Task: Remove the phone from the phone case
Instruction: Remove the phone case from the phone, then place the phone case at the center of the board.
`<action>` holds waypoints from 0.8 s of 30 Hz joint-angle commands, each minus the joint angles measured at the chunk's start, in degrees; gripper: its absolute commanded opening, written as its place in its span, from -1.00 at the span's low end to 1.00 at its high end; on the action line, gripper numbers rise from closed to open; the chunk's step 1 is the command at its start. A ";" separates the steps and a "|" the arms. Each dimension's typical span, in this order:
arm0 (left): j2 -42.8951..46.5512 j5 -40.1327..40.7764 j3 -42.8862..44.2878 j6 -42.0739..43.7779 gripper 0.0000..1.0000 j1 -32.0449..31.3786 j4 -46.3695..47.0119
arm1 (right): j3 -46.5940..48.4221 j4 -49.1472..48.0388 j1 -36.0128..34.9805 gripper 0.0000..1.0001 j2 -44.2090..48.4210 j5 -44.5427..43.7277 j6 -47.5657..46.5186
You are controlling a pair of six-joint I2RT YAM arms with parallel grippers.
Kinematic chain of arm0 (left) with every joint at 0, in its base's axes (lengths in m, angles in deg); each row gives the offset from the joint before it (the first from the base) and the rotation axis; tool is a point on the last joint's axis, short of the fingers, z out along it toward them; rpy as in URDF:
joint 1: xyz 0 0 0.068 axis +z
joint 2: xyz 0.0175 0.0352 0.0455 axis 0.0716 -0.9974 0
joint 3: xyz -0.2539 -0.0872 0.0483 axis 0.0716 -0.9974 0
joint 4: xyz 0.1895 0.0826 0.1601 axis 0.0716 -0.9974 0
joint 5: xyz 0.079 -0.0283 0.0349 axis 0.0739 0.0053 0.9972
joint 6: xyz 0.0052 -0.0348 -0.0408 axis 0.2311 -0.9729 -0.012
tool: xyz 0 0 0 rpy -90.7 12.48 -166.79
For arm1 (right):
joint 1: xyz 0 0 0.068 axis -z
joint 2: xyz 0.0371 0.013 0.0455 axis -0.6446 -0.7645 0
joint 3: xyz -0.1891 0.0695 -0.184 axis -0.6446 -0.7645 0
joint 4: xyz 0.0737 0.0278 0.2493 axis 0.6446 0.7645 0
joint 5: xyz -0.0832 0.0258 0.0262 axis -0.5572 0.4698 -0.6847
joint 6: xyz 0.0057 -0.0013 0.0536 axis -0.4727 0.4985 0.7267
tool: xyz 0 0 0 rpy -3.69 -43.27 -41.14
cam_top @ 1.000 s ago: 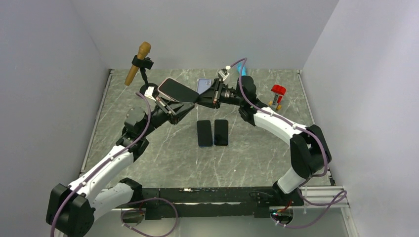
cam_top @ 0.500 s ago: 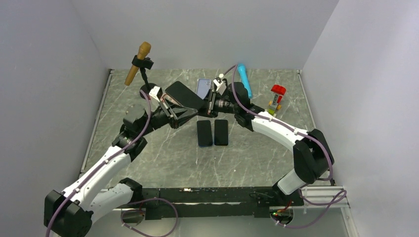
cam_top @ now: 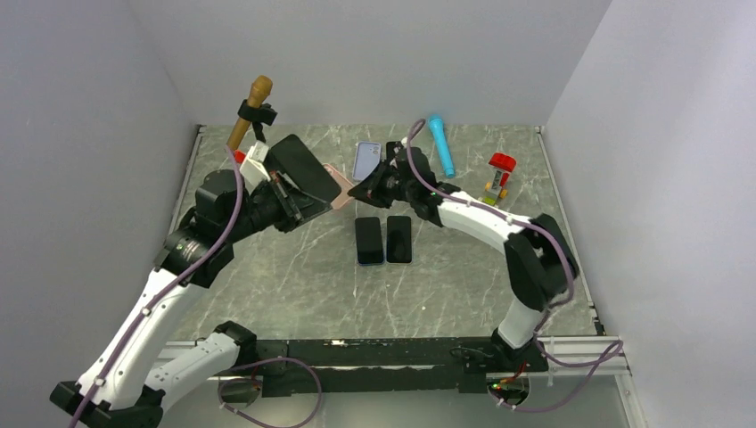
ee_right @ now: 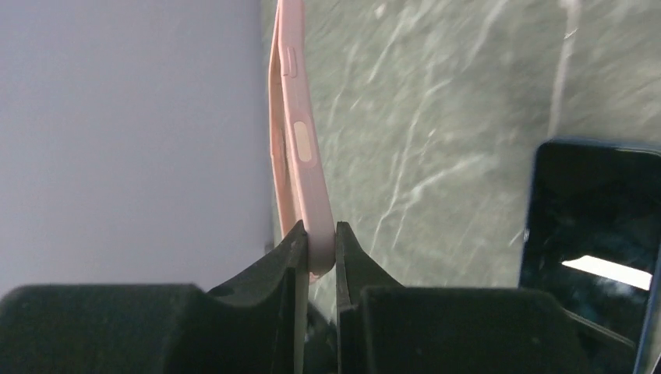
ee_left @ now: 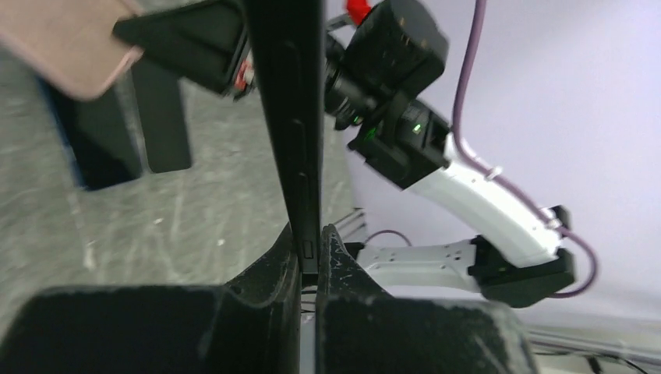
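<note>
My left gripper (cam_top: 287,198) is shut on a black phone (cam_top: 299,168), held tilted above the table at the back left; in the left wrist view the phone (ee_left: 290,117) stands edge-on between my jaws (ee_left: 310,248). My right gripper (cam_top: 361,190) is shut on a pink phone case (cam_top: 337,185), which shows edge-on and empty in the right wrist view (ee_right: 296,156), pinched at its lower end (ee_right: 318,249). The phone and the pink case are apart; the case also shows in the left wrist view (ee_left: 66,39).
Two dark phones (cam_top: 369,240) (cam_top: 399,238) lie side by side mid-table. A lilac case (cam_top: 365,161), a blue microphone (cam_top: 440,145) and a red-topped toy (cam_top: 498,173) lie at the back. A brown microphone on a stand (cam_top: 248,113) stands back left.
The left gripper has pulled the black phone left, out of the pink case. The right gripper kept the case and lowered it toward the table.
</note>
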 commanded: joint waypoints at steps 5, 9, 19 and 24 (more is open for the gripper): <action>5.73 10.37 6.55 16.97 -1.00 0.03 -18.39 | 19.07 10.30 0.55 -1.00 -14.84 -24.50 4.53; 8.40 11.87 6.53 21.45 -1.00 0.02 -23.75 | 29.08 14.81 0.51 -1.00 -23.86 -28.81 7.17; 13.80 9.08 0.79 26.53 -1.00 0.03 -27.79 | 44.17 19.90 -0.61 -1.00 -38.95 -37.84 9.34; 14.97 8.49 -0.77 27.06 -1.00 0.01 -27.82 | 50.25 23.72 -2.14 -0.96 -43.35 -37.47 9.36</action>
